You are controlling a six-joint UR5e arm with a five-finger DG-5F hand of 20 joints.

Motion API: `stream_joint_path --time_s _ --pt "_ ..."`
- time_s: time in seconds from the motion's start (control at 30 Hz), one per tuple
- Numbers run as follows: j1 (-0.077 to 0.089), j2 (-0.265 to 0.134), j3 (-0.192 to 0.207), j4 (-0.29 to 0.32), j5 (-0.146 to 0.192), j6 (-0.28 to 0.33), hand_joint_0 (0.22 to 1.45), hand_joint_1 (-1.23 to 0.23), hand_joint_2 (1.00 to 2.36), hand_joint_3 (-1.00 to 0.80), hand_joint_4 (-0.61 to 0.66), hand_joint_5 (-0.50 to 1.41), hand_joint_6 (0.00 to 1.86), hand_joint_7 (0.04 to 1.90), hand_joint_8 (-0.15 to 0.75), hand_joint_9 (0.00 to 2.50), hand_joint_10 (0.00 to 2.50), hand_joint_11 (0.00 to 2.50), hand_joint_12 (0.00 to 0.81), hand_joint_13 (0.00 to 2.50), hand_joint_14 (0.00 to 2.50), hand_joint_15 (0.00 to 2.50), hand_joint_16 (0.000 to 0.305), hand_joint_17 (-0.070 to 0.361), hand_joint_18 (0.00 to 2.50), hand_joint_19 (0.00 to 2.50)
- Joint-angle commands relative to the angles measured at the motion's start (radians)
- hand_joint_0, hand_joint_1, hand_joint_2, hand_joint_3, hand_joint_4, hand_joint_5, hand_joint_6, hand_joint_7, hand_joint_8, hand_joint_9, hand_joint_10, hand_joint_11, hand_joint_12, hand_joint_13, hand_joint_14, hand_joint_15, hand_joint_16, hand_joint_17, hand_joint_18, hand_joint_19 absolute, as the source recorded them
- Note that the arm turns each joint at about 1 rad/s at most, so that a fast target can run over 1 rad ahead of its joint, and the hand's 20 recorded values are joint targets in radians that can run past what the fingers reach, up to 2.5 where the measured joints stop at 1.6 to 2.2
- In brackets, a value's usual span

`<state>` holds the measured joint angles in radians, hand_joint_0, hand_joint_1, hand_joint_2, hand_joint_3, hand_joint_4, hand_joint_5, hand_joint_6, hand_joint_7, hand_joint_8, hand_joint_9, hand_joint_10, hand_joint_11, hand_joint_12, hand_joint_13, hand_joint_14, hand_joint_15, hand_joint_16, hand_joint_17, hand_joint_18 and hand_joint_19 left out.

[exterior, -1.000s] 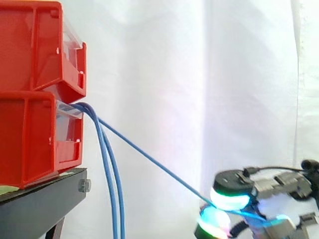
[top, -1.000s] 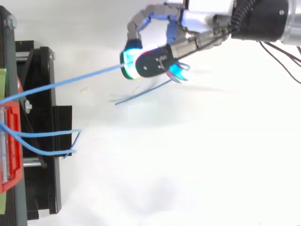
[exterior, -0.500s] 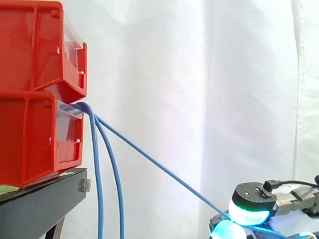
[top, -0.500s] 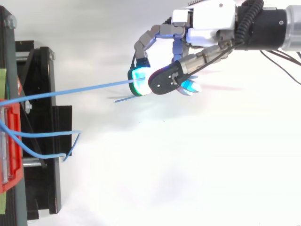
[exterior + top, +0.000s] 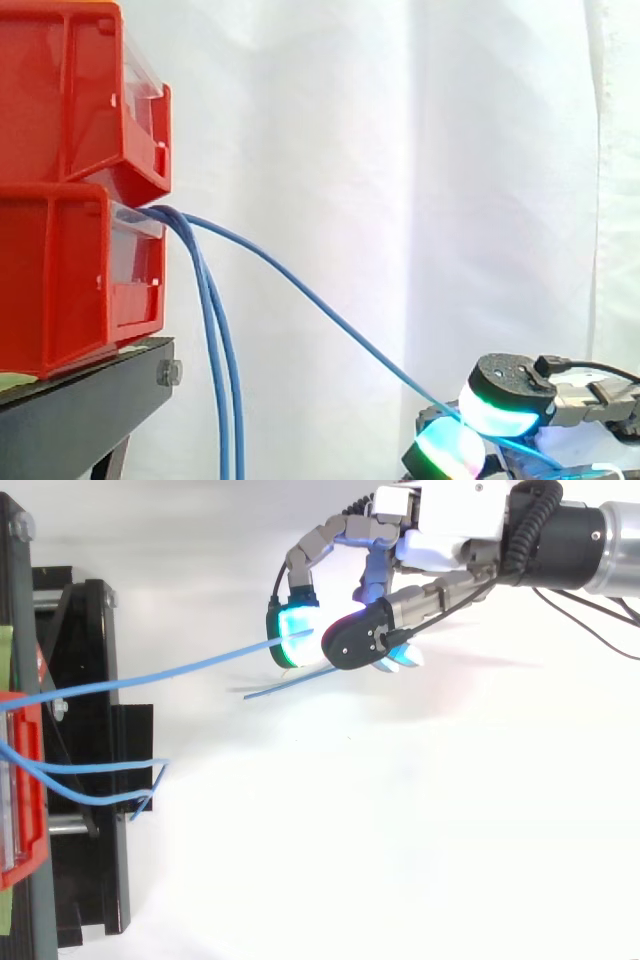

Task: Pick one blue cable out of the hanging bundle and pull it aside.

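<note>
Side view: your blue cable (image 5: 345, 332) leaves the red bins (image 5: 70, 190) at left and slopes down to the robot hand (image 5: 500, 410), lower right. The other cables (image 5: 222, 380) hang straight. Top view, upper right, adds the grip: glowing pads (image 5: 292, 640) pinch that cable, loose tail trailing lower left.

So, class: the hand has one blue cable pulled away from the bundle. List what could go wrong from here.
1. The hand holds the pulled cable only in a pinch between fingertip pads; it could slip free.
2. All cables leave the lower red bin at one spot, so the hanging cables might get dragged along.
3. A harder pull might shift that bin.
</note>
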<state>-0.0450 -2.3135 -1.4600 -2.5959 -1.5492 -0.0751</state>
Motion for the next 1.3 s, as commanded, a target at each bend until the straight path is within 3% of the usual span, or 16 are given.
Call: stream_joint_path --time_s 0.0,1.27 --pt "0.001 0.000 0.000 0.002 0.000 -0.015 0.51 -0.77 1.40 -0.07 -0.18 0.00 0.87 1.12 0.278 1.68 0.02 1.09 0.396 1.38 0.03 1.11 0.056 0.126 1.15 0.59" --pt "0.001 0.000 0.000 0.002 0.003 -0.022 0.52 -0.77 1.40 -0.07 -0.18 0.00 0.87 1.13 0.273 1.67 0.02 1.07 0.386 1.38 0.02 1.10 0.057 0.128 1.15 0.59"
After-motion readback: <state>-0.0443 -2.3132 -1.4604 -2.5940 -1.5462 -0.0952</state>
